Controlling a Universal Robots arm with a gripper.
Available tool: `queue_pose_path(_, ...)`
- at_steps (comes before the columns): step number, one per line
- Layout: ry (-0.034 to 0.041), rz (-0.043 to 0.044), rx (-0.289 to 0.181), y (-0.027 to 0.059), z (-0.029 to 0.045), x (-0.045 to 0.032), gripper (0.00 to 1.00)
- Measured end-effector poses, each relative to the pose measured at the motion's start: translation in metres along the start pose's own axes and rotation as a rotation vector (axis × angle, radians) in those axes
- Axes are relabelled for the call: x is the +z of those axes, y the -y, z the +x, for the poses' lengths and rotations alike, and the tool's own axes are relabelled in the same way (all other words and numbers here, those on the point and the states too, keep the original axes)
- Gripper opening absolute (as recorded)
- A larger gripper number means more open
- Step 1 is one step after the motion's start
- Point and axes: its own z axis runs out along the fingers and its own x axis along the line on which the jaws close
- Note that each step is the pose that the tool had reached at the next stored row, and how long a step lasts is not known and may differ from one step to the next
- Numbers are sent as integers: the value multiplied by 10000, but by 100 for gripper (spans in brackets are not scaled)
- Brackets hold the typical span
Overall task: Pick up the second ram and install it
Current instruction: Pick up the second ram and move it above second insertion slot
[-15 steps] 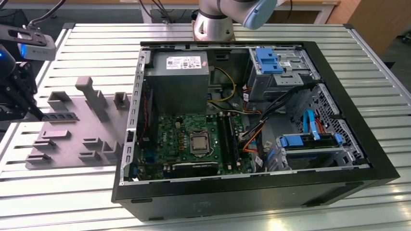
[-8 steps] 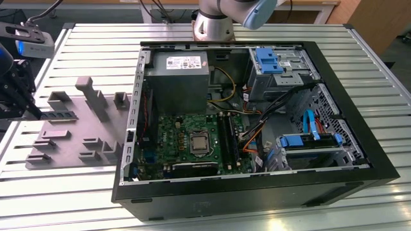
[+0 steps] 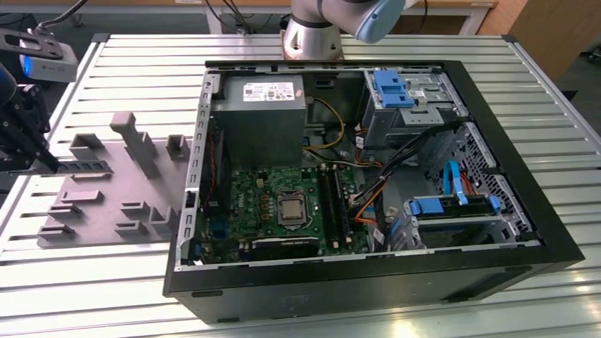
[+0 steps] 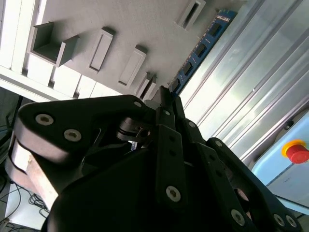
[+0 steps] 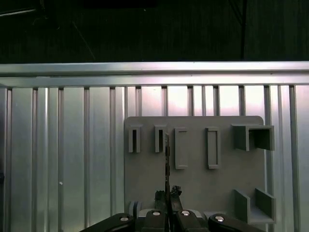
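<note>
Clamping the second ram, the gripper is holding it at the grey slotted holder beside the open computer case housing a motherboard, on a slatted table.

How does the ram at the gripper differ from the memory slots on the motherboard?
The second ram is a blue-green strip outside the case, held by the gripper at the grey holder; the memory slots are black and inside it. Both are long and narrow.
</note>
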Motion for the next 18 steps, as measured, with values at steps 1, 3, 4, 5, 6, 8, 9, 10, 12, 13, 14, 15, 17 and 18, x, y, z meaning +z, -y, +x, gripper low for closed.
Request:
queue_pose_path(1, 1, 0, 0, 0, 0, -5, 14)
queue_pose_path(3, 0, 0, 0, 0, 0, -15, 14)
queue_pose_path(4, 0, 1, 0, 0, 0, -19, 14)
queue_pose_path(5, 1, 1, 0, 0, -1, -23, 14)
queue_pose_path(6, 1, 1, 0, -1, -1, -27, 14)
queue_pose_path(8, 1, 1, 0, -1, -1, -35, 14)
queue_pose_path(9, 0, 0, 0, -1, -1, -39, 14)
queue_pose_path(10, 0, 0, 0, -1, -1, -43, 14)
queue_pose_path(12, 1, 0, 0, -1, -2, -51, 14)
queue_pose_path(13, 1, 0, 0, -1, -2, -56, 14)
queue_pose_path(14, 0, 0, 0, -1, -2, -60, 14)
queue_pose_path(15, 0, 0, 0, -2, -2, -64, 14)
queue_pose_path(17, 1, 0, 0, -2, -2, -73, 14)
queue_pose_path(18, 0, 0, 0, -2, -2, -78, 14)
